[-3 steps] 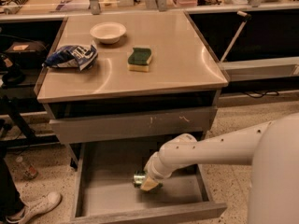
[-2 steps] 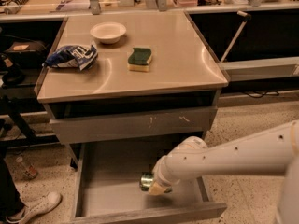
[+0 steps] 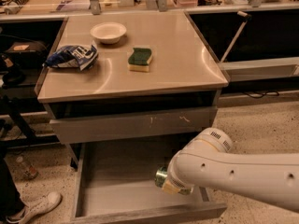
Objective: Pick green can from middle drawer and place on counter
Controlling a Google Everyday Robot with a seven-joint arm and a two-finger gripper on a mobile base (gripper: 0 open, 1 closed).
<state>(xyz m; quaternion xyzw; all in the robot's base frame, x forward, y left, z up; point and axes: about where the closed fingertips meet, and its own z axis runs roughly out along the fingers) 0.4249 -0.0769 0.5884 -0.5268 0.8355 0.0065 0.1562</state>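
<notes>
The green can (image 3: 161,176) lies on its side over the right part of the open middle drawer (image 3: 117,192), with one silvery end facing left. My gripper (image 3: 165,181) is raised above the drawer's floor at the end of the white arm (image 3: 224,169), shut on the green can. The arm's wrist hides most of the gripper and the right half of the can. The counter (image 3: 182,64) is above the drawer, a pale steel top.
On the counter are a white bowl (image 3: 108,31), a blue-and-white chip bag (image 3: 72,56) and a green-and-yellow sponge (image 3: 140,59). A shut grey drawer front (image 3: 135,122) overhangs the open drawer. A person's shoe (image 3: 32,208) and a small bottle (image 3: 25,167) are on the floor at left.
The arm has swung to the right and closer to the camera. The green can has moved to the right with the gripper, from the drawer's middle toward its right side.
</notes>
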